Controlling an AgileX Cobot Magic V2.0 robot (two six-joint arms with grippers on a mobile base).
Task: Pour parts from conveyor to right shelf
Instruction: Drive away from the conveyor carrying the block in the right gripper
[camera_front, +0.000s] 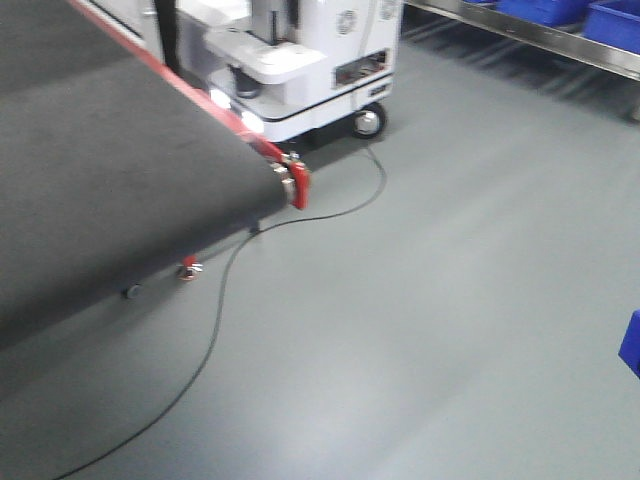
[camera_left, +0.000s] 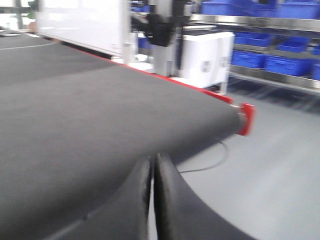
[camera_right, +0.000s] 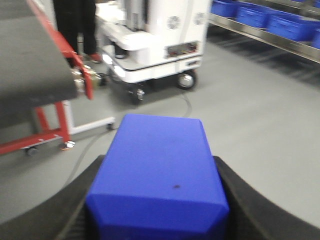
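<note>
Blue part (camera_right: 157, 175): pinched between the fingers of the right gripper (camera_right: 160, 210), off the conveyor (camera_front: 110, 170) and to one side of its end; no knob shows from this angle.
Left gripper (camera_left: 153, 165): fingers pressed together with nothing between them, low over the conveyor belt.
Progress: judged about midway. The part is already off the conveyor; carrying it to the shelf (camera_front: 540, 38) and tipping it out are not yet done.
Shelf: steel, holding blue bins (camera_front: 610, 22), well apart from the conveyor across the floor (camera_front: 450, 300).
Edges: rounded belt end and red bracket (camera_front: 298, 185) at the conveyor's corner.
Open room: wide floor between conveyor and shelf. A black cable (camera_front: 213, 320) trails out from under the conveyor, and a white wheeled machine (camera_front: 300, 60) stands just beyond its end.
</note>
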